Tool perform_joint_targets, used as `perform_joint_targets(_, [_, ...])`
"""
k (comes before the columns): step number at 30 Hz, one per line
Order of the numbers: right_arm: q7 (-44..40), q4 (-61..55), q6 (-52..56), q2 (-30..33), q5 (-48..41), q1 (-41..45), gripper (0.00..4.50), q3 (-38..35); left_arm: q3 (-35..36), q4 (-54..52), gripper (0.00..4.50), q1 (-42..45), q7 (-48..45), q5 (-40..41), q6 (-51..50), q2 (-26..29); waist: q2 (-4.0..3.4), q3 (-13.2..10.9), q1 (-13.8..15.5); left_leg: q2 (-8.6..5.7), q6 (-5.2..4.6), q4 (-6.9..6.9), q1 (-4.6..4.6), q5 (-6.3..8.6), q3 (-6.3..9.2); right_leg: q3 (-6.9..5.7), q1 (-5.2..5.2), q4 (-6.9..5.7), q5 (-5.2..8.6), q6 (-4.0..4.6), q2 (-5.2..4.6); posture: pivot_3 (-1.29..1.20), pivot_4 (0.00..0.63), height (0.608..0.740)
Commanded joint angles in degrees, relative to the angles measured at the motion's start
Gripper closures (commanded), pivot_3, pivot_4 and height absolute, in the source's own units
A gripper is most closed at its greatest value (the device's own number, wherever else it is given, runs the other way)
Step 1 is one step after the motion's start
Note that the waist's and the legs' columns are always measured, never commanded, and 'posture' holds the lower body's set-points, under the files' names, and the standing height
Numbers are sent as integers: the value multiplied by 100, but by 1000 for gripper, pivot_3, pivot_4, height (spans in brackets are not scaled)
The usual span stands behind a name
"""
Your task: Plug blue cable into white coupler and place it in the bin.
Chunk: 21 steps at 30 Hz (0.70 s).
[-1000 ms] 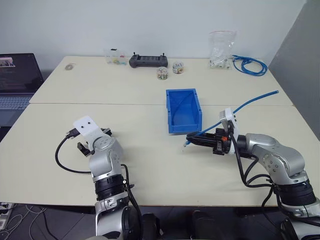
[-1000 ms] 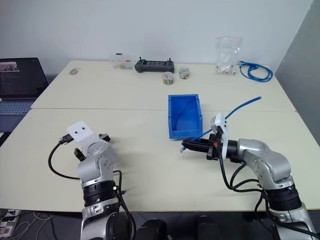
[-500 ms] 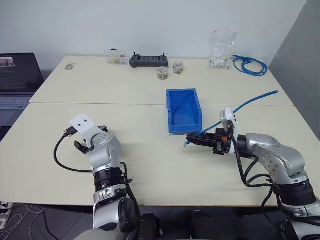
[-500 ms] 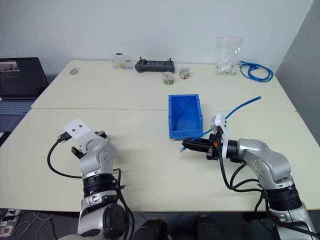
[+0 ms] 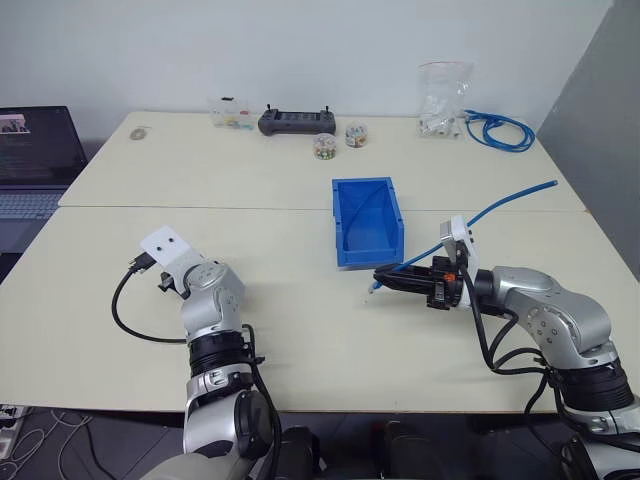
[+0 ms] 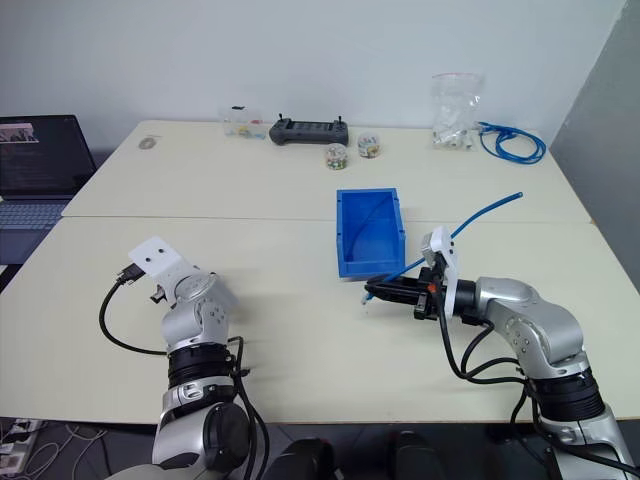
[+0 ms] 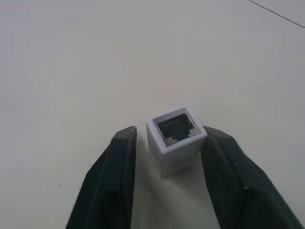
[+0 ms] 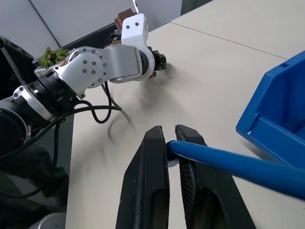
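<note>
Stage of the task: parts being gathered, mating not yet begun. The cable [image 5: 505, 201] is clamped near its plug end in the closed right tool [image 8: 170, 143], held above the counter [image 5: 300, 330] just in front of the bin [image 5: 367, 221]; the free length rises up and away behind the right wrist. The coupler [image 7: 175, 138] stands on the counter with its dark socket facing up, between the two fingers [image 7: 116, 164] of the left tool [image 7: 169, 143]. One finger appears to touch the coupler's side, while a narrow gap is seen at the other, so the left tool is judged only partly closed and a firm grip cannot be confirmed. The two tools are well apart, the left tool [image 8: 159, 59] being seen across the counter from the right wrist. The bin lies empty. Remaining, as judged: the coupler is to be secured and lifted, the two parts brought together, the plug pushed into the socket, and the joined pair set into the bin.
</note>
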<state>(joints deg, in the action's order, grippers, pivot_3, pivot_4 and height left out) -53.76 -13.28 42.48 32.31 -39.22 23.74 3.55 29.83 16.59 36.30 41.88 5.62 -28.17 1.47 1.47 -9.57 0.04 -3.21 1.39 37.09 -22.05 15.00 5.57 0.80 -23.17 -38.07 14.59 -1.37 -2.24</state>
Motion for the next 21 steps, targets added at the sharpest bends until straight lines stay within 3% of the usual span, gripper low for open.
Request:
perform_joint_targets(1, [-61, -139, -49, 43, -29, 110, 4465, -92, 20, -58, 3402, -17, 0, 6, 100, 123, 0, 0, 0, 0, 0, 0, 0, 0, 0, 0, 0, 0, 0, 0, 0, 0, 150, 740])
perform_joint_targets(4, [-59, -133, -55, 46, -26, 114, 4465, -89, -42, -168, 3546, -122, -119, 4, 21, 171, 0, 0, -1, 0, 0, 0, 0, 0, 0, 0, 0, 0, 0, 0, 0, 0, 150, 740])
perform_joint_targets(8, [-15, -146, -67, 41, -9, 99, 4465, -104, -573, -794, 3555, -657, -1201, 48, -257, 477, 0, 0, -18, 0, 0, -1, 3, 0, -3, 1, -1, -2, 0, 0, 0, 0, 150, 740])
perform_joint_targets(17, [180, -530, -90, 189, 26, -390, 4468, -265, -2367, -2476, 3562, -1743, -5199, 1200, -1930, 2030, -1, 1, 12, -4, 2, -2, -1, -1, 6, -1, 0, 1, 0, 1, -2, 0, 150, 740])
perform_joint_targets(21, [421, -984, -40, 275, -6, -880, 4473, -359, -3685, -2853, 3564, -1601, -7449, 1329, -1691, 3285, -4, 0, -16, -3, 1, -5, -4, -1, 6, 1, -1, 5, 1, 2, -2, 0, 150, 740])
